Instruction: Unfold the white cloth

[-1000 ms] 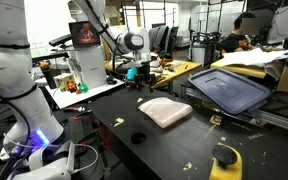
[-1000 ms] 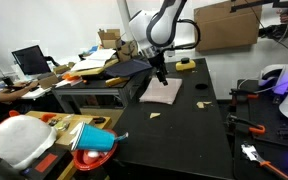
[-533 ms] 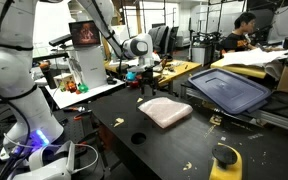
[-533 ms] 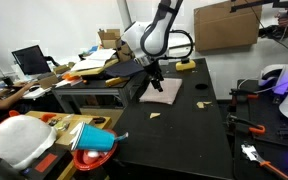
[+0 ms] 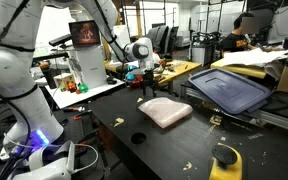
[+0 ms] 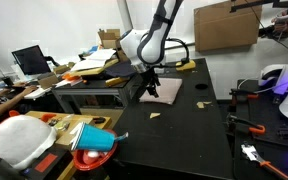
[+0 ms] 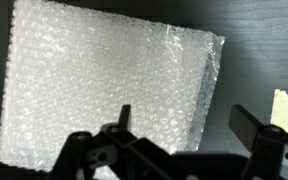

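The white cloth [image 5: 165, 110] lies folded into a thick rectangle on the black table [image 5: 174, 150], and shows in both exterior views [image 6: 162, 91]. In the wrist view the cloth [image 7: 104, 80] fills the upper left, its surface finely bubbled, with a folded edge on its right side. My gripper [image 5: 144, 88] hangs just above the cloth's end nearest the arm [image 6: 150, 88]. It is open [image 7: 184, 118]: one finger is over the cloth, the other over bare table beside the folded edge. Nothing is held.
A dark blue tray [image 5: 232, 90] rests tilted beside the cloth, with cream-yellow sheets [image 5: 246, 58] behind it. A yellow object [image 5: 225, 157] lies on the table, which has a small round black hole. A pale scrap [image 7: 287, 108] lies by the right finger. The yellow object, with a black knob, sits beyond the cloth.
The arm has swung the gripper a little across and down toward the cloth's near end. The cloth has not moved and the jaws have stayed open.
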`<action>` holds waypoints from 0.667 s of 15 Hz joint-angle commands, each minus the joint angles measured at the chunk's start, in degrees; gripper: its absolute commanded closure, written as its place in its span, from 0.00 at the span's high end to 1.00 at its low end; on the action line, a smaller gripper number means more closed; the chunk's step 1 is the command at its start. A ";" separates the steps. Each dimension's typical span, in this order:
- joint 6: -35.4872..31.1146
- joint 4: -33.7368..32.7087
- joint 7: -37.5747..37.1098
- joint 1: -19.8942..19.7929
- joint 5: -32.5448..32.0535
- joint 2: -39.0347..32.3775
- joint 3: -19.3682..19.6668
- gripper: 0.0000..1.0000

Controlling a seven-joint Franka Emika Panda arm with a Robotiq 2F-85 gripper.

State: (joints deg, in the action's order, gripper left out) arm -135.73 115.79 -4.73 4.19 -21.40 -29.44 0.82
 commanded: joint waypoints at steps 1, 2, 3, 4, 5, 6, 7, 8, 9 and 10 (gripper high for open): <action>-1.71 -1.71 -3.15 2.79 -1.75 -2.50 2.37 1.00; -1.75 -2.03 -3.57 3.21 -1.74 -3.13 2.70 1.00; -1.99 -2.21 -4.31 3.71 -2.08 -3.68 3.12 1.00; -2.07 -2.50 -4.61 4.06 -2.10 -4.16 3.39 1.00; -2.15 -2.84 -5.05 4.47 -2.21 -4.60 3.70 1.00; -2.42 -3.16 -5.11 4.80 -2.32 -5.00 3.93 1.00; -2.59 -3.57 -5.40 5.07 -2.45 -5.31 4.19 1.00; -2.75 -4.00 -5.54 5.29 -2.57 -5.63 4.45 0.92; -2.92 -4.35 -5.48 5.47 -2.64 -5.86 4.68 0.74; -3.25 -4.54 -5.33 5.57 -2.79 -5.93 4.90 0.66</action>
State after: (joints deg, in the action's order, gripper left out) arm -137.80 112.63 -8.35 8.47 -22.52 -34.61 4.23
